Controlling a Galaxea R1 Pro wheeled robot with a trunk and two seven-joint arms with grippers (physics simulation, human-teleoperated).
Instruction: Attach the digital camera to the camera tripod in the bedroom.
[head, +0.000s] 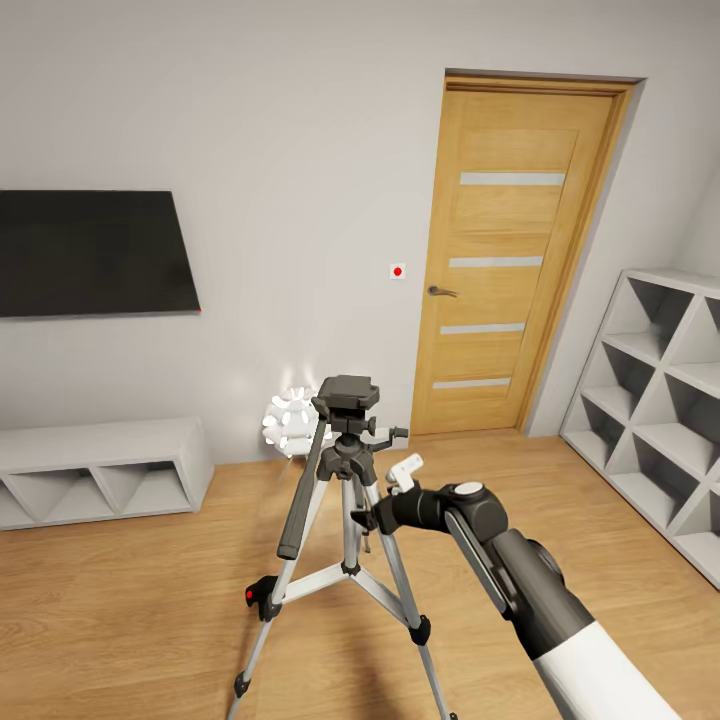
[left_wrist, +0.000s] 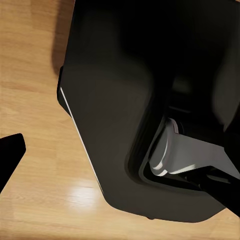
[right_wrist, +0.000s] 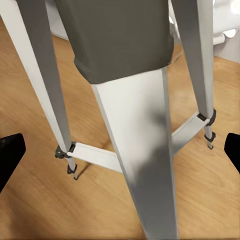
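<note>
camera tripod (head: 347, 470) on plank floor, right gripper (head: 372, 518) open at its legs

Camera tripod (head: 345, 520) stands mid-floor, legs splayed, cross braces (right_wrist: 97, 156) joining them low down. Its long pan handle (head: 303, 490) slants down toward 7 o'clock, blocking that side of the head. Right gripper (head: 372, 517) sits against the tripod's upper column from 4 o'clock; in the right wrist view a leg lies between the fingertips, jaws wide apart. Top plate (head: 347, 390) unobstructed from above. Open wood floor (head: 120, 610) at 9 o'clock. Low cabinet (head: 100, 470) at 10 o'clock, cube shelves (head: 660, 400) at 2 o'clock, both well apart.
</note>
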